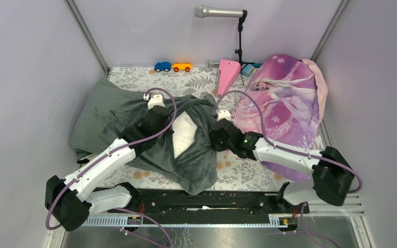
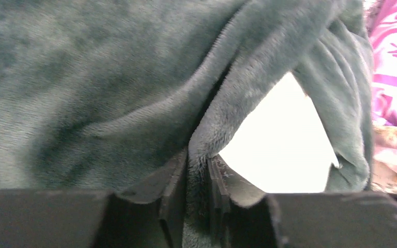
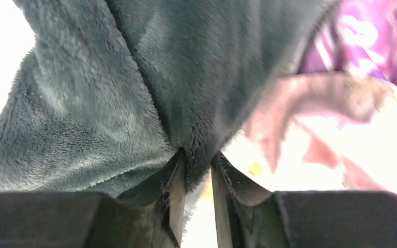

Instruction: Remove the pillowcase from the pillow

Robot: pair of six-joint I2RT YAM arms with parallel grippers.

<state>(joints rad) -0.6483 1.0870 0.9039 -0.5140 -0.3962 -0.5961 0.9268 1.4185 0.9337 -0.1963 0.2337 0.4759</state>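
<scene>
Nearest us, our left gripper (image 2: 197,178) and right gripper (image 3: 197,181) each clamped a pillowcase (image 1: 108,111) fold at mid-frame, flanking its mouth so, we judged, it could peel off the pillow (image 1: 183,132).

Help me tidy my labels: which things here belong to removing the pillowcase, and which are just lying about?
Job:
pillowcase
pillow
left end effector
right end effector

Lying about:
princess-print fabric
blue toy car
orange toy car
pink wedge
microphone

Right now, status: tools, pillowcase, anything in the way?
Left tool shut on a pillowcase fold. Right tool shut on its other edge. Pillow showing through the opening, mostly covered. Purple cloth beside right tool.
</scene>
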